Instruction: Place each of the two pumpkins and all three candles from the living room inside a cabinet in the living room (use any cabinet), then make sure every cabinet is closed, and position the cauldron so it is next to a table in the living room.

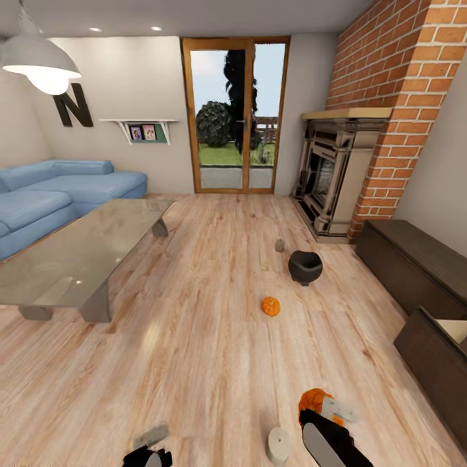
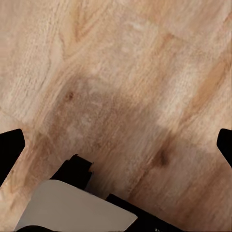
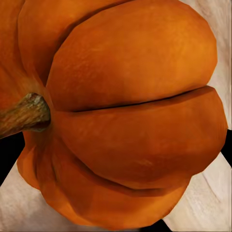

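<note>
One pumpkin [image 1: 314, 401] sits low at the front right, between the fingers of my right gripper [image 1: 322, 415]. In the right wrist view this pumpkin [image 3: 130, 111], stem sideways, spans the whole gap of the right gripper [image 3: 121, 154], whose fingers stand wide apart on either side. A second pumpkin [image 1: 270, 306] rests on the floor mid-room. The dark cauldron [image 1: 305, 266] stands just beyond it. A small candle [image 1: 279, 245] is behind the cauldron, and another candle [image 1: 279, 444] lies near my right arm. My left gripper [image 2: 121, 150] hangs open over bare floor. The grey table [image 1: 78, 259] is at the left.
The dark brown cabinet [image 1: 415, 266] runs along the right wall, and its nearer part [image 1: 431, 350] shows a pale interior. A brick fireplace [image 1: 337, 181] stands at the back right and a blue sofa [image 1: 58, 194] at the back left. Wood floor [image 1: 194, 337] lies between the table and the cabinet.
</note>
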